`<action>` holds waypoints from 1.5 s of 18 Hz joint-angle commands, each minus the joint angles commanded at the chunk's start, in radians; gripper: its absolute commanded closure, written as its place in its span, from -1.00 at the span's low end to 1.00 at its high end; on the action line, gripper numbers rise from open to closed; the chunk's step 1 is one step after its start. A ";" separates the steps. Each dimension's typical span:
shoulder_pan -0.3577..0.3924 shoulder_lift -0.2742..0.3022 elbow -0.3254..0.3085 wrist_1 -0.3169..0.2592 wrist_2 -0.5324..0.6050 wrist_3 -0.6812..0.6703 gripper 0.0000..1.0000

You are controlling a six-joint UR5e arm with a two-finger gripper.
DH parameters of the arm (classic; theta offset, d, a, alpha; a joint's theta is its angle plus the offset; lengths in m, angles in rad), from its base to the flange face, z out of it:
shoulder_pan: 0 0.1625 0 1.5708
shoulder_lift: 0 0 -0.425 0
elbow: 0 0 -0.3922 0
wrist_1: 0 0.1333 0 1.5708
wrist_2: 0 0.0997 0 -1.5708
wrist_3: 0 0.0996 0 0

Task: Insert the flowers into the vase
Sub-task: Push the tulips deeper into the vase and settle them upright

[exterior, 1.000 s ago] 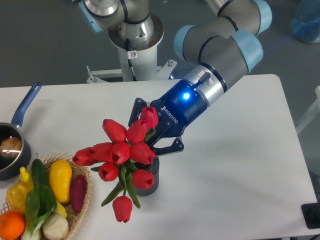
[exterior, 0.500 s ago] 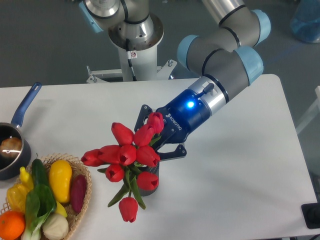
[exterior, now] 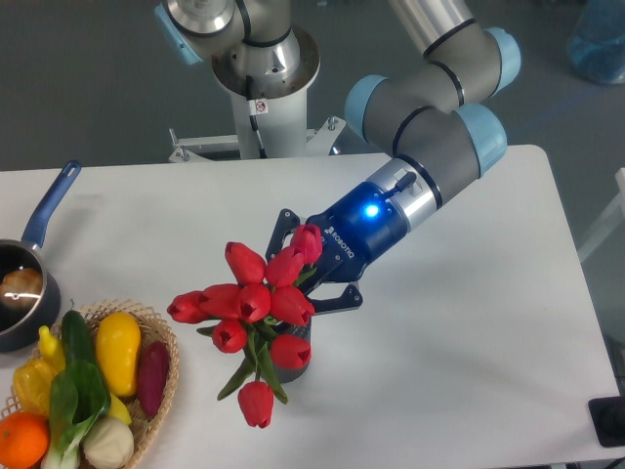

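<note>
The white desk (exterior: 469,322) is carrying a vase, a basket and a saucepan. The UR5e arm (exterior: 430,137) is reaching down from the upper right toward the middle of the desk, with its blue status light lit near the wrist. At the lower left, a wicker basket (exterior: 161,391) is holding yellow, purple, orange and leafy green produce, and a dark saucepan with a blue handle (exterior: 34,269) is sitting at the left edge. Both are lying well apart from the work area.

The hand (exterior: 311,278) is gripping the tulip bunch (exterior: 256,303) at the stem end, with its black linkages showing on either side of the stems. The fingertips themselves are hidden behind the blooms. The bunch is leaning toward the lower left, with one bloom drooping below the rest.

The vase (exterior: 298,357) is standing directly beneath the bunch, almost fully covered by blooms and leaves. Only a dark ribbed patch is showing. Whether the stem ends are already inside the mouth cannot be determined.

Recommended procedure for this step:
- Be bringing the stems closer to upright, so that the wide bunch is not levering against the rim.
- Be lowering slowly, since a side load could be tipping so small a vase.
- Be holding the grip until the stems are seating, since the bunch looks top-heavy.
</note>
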 joint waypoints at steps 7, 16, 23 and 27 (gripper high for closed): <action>0.014 -0.023 -0.040 0.002 0.000 0.012 1.00; 0.040 -0.074 -0.086 0.005 0.000 0.087 1.00; 0.045 -0.072 -0.149 0.003 0.002 0.143 1.00; 0.051 -0.074 -0.184 0.002 0.005 0.210 0.42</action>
